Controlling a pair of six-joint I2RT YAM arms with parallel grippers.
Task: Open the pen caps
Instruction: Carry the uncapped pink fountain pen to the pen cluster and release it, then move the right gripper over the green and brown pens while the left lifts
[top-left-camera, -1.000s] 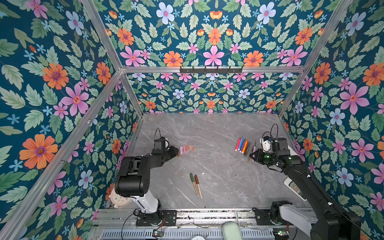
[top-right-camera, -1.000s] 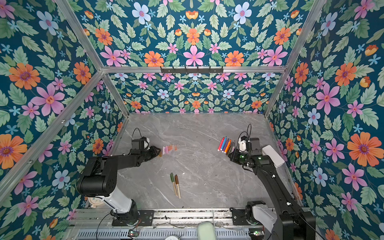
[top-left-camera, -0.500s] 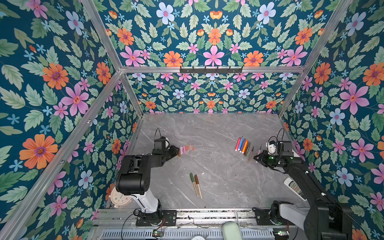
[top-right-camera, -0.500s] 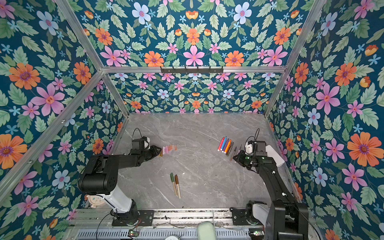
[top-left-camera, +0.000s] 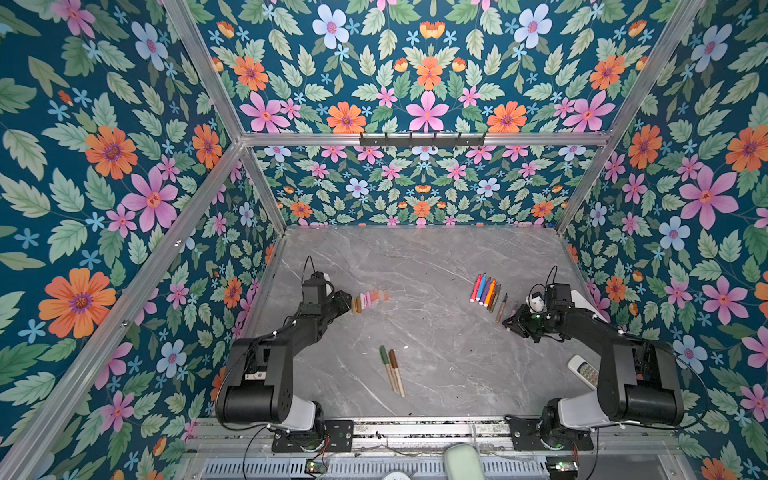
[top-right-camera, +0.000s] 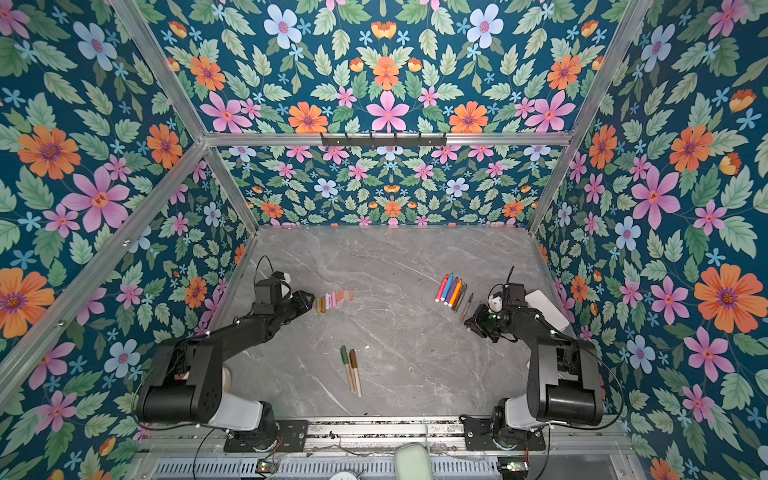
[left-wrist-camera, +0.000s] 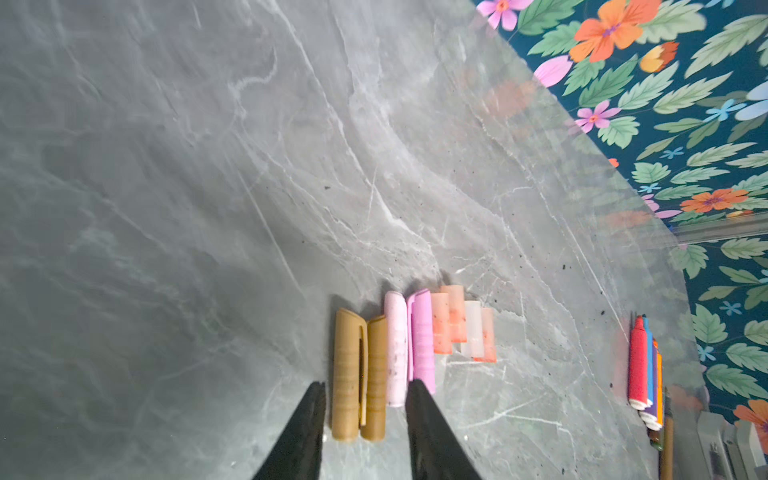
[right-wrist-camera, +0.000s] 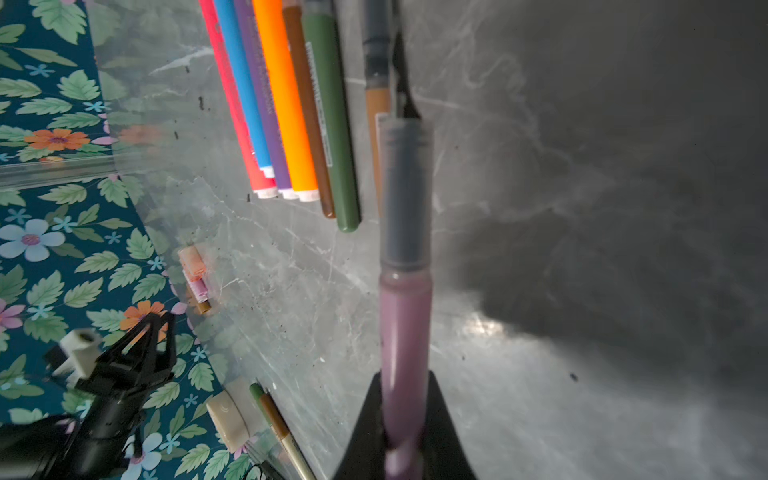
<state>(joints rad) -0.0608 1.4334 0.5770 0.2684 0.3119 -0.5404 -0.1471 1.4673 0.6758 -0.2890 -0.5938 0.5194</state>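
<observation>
Lying side by side in a short row on the left part of the table, the pen caps are seen in tan, pink and pale orange-red. The two tan ones are just to the right of the raised, part-open fingers of the left hand, without being pinched. A mauve pen, uncapped with its dark tip bared, is pinched by the right hand near the bundle of bright and muted pens. Two capped pens are seen toward the front edge, well apart from both.
</observation>
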